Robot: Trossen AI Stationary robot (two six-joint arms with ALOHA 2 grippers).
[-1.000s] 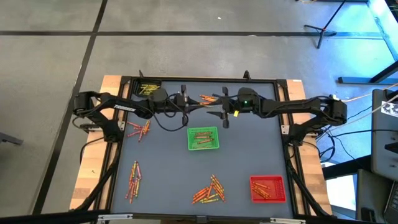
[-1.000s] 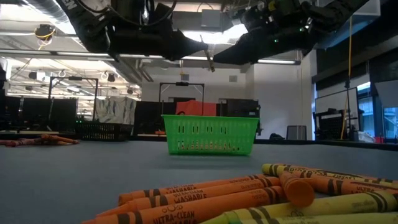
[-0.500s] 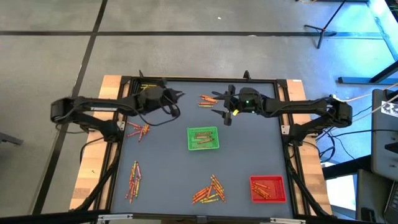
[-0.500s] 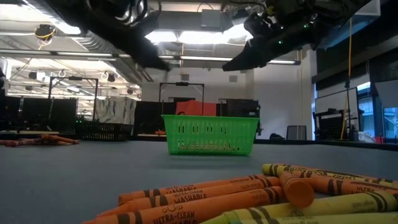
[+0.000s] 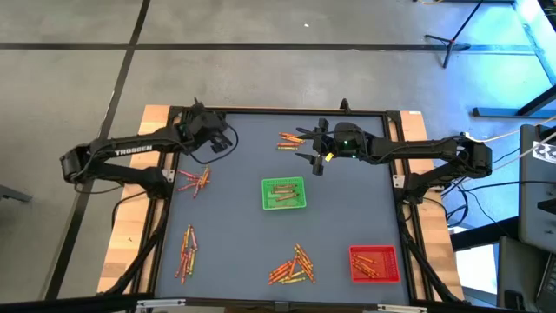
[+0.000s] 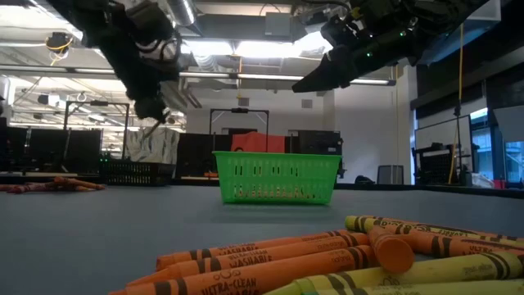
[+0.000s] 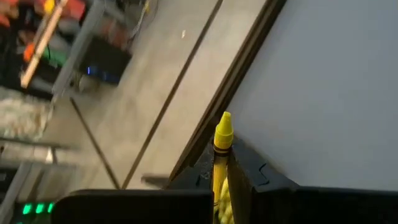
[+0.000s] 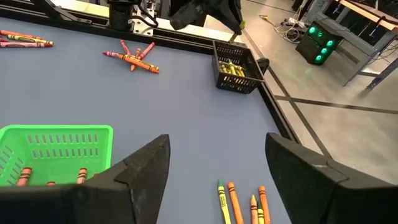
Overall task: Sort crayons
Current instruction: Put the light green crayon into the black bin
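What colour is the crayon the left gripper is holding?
Yellow. The crayon sticks out from the shut left gripper, clearest in the left wrist view.

Left tool (image 5: 217, 139) is clamped shut at the far-left corner; right tool (image 5: 311, 149) gapes wide mid-table.

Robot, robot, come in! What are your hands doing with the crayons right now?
Left gripper shut on yellow crayon, near black tray. Right gripper open, empty. Nothing blocking.
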